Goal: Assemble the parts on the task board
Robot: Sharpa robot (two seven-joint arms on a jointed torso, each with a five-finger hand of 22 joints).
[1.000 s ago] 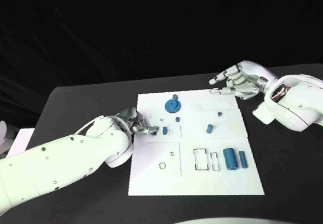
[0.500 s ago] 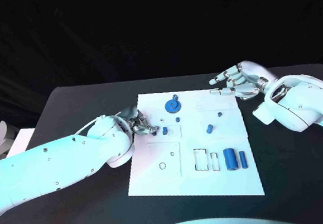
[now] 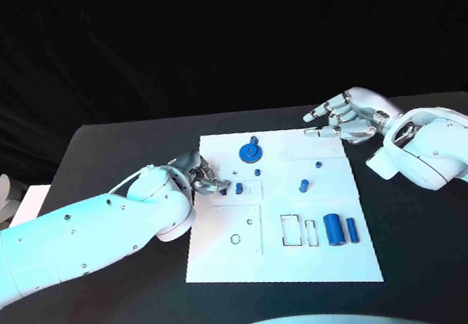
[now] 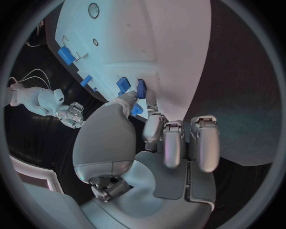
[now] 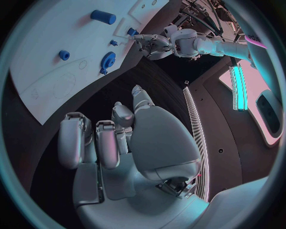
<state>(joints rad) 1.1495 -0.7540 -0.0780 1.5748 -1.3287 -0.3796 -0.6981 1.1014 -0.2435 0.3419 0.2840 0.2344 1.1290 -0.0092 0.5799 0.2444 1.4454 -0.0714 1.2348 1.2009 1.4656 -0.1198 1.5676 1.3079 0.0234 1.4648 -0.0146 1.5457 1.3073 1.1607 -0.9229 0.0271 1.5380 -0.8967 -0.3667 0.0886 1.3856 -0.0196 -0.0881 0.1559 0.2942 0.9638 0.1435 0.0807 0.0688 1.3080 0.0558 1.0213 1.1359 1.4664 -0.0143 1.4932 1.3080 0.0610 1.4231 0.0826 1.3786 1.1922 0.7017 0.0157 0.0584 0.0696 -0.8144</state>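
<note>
The left hand [image 3: 204, 178] is down at the left part of the task board [image 3: 274, 258], fingertips pinching a small blue part [image 4: 141, 89] right at the board's surface; in the left wrist view that piece sits upright between thumb and finger, long axis standing off the board, with the other fingers curled loosely behind. Just beyond those fingertips a second small blue peg [image 3: 257, 173] stands in the board, and past it the blue gear [image 3: 251, 153] lies flat. Over to the far side, the right hand [image 3: 345, 117] hovers off the board's corner above the black table [image 3: 104, 156], holding nothing, fingers part-curled and apart. How far along? Early to middling, I'd say: a short blue block [image 3: 304, 186] is tilted near the middle, and the blue cylinder [image 3: 333, 229] and a slimmer blue bar [image 3: 352, 229] lie side by side, long axes running toward the robot, beside empty outlined slots [image 3: 298, 230]. Several recesses look unfilled, so plenty left.
</note>
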